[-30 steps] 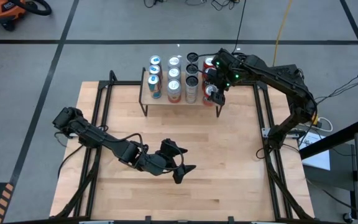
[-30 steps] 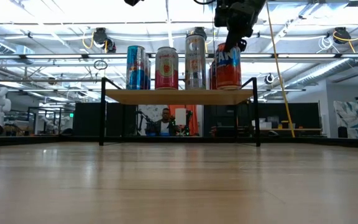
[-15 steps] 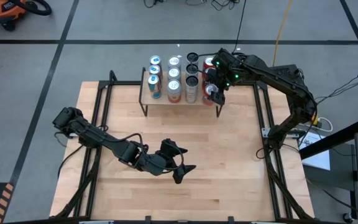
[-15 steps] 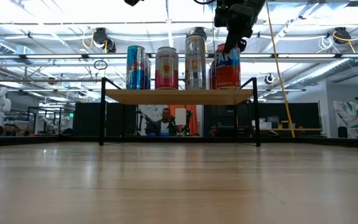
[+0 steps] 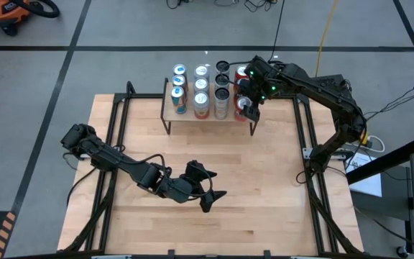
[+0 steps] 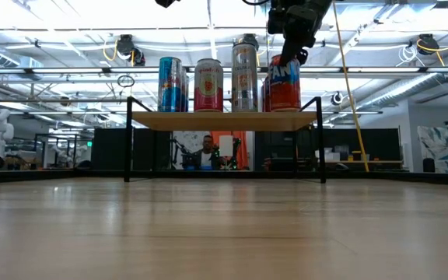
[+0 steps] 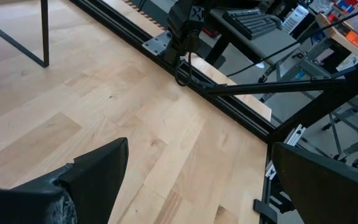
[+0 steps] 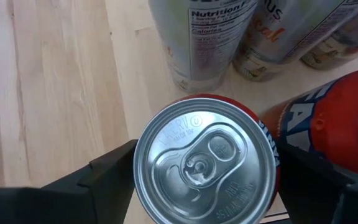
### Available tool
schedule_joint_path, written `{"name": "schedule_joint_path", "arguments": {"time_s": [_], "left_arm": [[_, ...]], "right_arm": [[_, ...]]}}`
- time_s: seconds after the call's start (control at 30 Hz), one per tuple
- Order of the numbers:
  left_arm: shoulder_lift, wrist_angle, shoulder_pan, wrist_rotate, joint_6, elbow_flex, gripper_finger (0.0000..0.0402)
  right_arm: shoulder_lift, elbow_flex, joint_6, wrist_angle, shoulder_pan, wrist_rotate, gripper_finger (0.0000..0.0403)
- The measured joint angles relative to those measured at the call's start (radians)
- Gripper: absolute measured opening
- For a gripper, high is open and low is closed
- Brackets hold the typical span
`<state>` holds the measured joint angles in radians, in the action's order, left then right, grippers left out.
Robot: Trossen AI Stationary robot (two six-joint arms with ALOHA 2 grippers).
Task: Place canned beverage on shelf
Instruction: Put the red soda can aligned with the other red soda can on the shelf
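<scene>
At the shelf's three-o'clock end, the right gripper stands spread around an orange can set on the top. Rising off-centre could clip and topple it. Left gripper waits open, mid-table.

Right tool spread; left tool open-fingered.
</scene>
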<state>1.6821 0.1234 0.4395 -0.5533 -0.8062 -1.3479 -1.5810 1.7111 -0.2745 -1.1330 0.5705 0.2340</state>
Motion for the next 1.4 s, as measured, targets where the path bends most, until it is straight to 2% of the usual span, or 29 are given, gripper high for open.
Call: {"name": "schedule_joint_path", "arguments": {"time_s": [0.77, 1.03, 1.4], "left_arm": [[0.0, -0.001, 0.0, 0.0, -0.001, 0.0, 0.04], [0.0, -0.001, 0.0, 0.0, 0.0, 0.0, 0.04], [0.0, 0.02, 0.0, 0.0, -0.001, 0.0, 0.04]], "right_arm": [[0.0, 0.0, -0.004, 0.003, 0.0, -0.001, 0.0315], [0.0, 0.0, -0.007, 0.004, 0.0, -0.002, 0.0355], [0.006, 0.0, -0.029, 0.017, 0.0, -0.05, 0.0359]]}}
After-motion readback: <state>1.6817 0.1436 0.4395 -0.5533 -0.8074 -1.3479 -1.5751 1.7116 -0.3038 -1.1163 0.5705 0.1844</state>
